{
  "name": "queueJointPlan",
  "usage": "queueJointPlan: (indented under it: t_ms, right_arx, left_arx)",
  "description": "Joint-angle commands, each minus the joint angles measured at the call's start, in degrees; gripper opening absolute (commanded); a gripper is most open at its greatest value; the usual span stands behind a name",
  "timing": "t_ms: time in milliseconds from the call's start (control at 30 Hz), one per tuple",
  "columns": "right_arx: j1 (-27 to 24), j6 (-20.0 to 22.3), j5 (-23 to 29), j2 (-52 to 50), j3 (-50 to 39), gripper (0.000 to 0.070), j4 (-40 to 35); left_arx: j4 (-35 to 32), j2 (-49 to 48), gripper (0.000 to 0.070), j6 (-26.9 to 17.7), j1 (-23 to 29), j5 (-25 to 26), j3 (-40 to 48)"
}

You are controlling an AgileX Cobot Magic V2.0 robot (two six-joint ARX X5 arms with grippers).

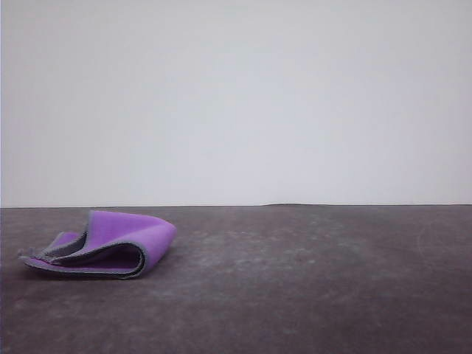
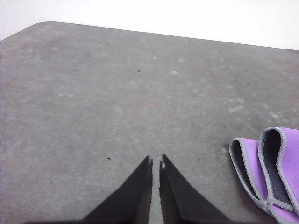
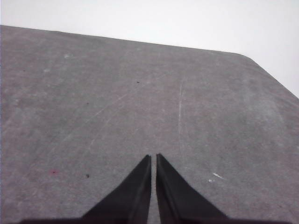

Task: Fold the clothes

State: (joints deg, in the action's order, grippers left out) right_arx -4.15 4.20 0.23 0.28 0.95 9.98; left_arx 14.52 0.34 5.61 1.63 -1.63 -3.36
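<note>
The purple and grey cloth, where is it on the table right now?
The thick purple and grey cloth lies loosely folded on the left side of the dark table in the front view, just beside the shut left gripper, untouched.

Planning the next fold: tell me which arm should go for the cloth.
Left. The cloth lies loosely folded on the table's left side, and shows beside the left claw in its wrist view. The right claw faces bare table. Both claws are shut, holding nothing.
</note>
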Motion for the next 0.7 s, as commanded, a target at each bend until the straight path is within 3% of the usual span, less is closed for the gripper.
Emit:
queueJointPlan:
  t_ms: [0,667]
  right_arx:
    - [-0.01,-1.00,0.22,-0.07,-0.26,0.0015,0.26]
    - [0.42,-1.17,-0.17,-0.07,-0.24,0.0015,-0.98]
  left_arx:
    - [0.65,-0.04,0.0016,0.26,-0.02,0.15,1.01]
    - [0.65,-0.04,0.0016,0.26,-0.02,0.15,1.01]
